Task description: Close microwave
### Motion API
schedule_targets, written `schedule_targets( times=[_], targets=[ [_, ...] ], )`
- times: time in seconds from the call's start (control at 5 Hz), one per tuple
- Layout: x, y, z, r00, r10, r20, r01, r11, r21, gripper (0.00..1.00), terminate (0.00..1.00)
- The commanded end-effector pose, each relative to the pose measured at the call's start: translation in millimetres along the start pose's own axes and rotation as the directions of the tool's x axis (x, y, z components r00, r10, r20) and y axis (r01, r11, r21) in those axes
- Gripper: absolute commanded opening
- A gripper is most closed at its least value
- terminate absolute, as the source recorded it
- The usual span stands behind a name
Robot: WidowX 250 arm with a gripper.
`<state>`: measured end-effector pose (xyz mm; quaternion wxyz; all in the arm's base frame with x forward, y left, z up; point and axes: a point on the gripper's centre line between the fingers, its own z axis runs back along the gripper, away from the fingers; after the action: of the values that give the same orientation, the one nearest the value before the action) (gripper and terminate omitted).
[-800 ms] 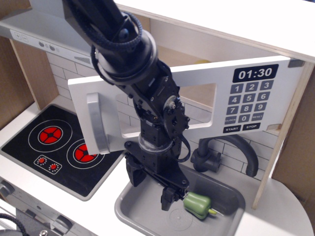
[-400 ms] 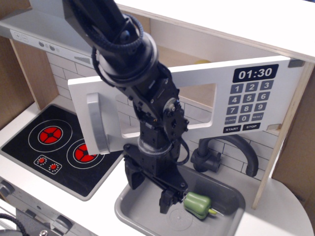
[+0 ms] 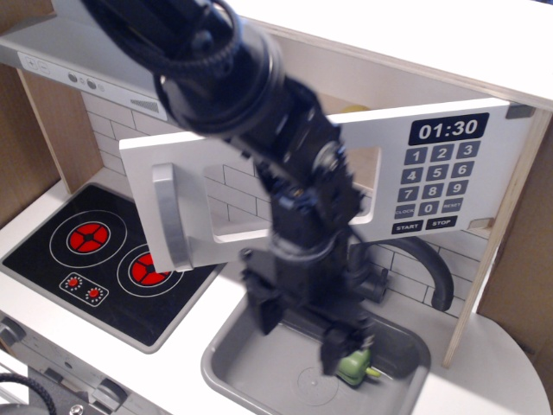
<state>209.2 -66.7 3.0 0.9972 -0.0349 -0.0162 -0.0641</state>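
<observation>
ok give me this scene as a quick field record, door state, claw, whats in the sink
microwave: door swung open toward the camera, hinged at right
handle: grey bar at the door's left end, untouched
claw: blurred, above the sink, apart from the door, jaws spread
sink: holds a green pepper, partly hidden by the claw
hob: left of the sink, red rings
task state: door not yet closed

Hand [image 3: 298,333] over sink [image 3: 233,363], before microwave [image 3: 449,173]
</observation>
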Motion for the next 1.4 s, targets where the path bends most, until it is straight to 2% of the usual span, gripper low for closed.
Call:
schedule_targets(
  times=[0.0, 0.2, 0.4, 0.6, 0.8, 1.0, 1.2],
  targets=[
    [18.7, -21.1, 44.2, 0.983, 0.012, 0.185, -0.01, 1.0, -0.012, 1.0, 0.0],
    [27.8, -6.7, 46.5, 0.96, 0.05, 0.274, -0.062, 0.998, 0.033, 1.0, 0.0],
    [42.3, 14.6, 50.6, 0.923, 0.158, 0.35, -0.19, 0.98, 0.06, 1.0, 0.0],
    [53.7, 35.5, 48.1, 0.901, 0.228, 0.37, -0.269, 0.961, 0.064, 1.0, 0.0],
    [60.6, 53.4, 48.8, 0.873, 0.307, 0.379, -0.331, 0.944, -0.003, 1.0, 0.0],
    [69.3, 64.4, 48.2, 0.824, 0.408, 0.393, -0.406, 0.909, -0.093, 1.0, 0.0],
    [82.0, 70.0, 46.2, 0.782, 0.459, 0.422, -0.428, 0.887, -0.172, 1.0, 0.0]
  ],
)
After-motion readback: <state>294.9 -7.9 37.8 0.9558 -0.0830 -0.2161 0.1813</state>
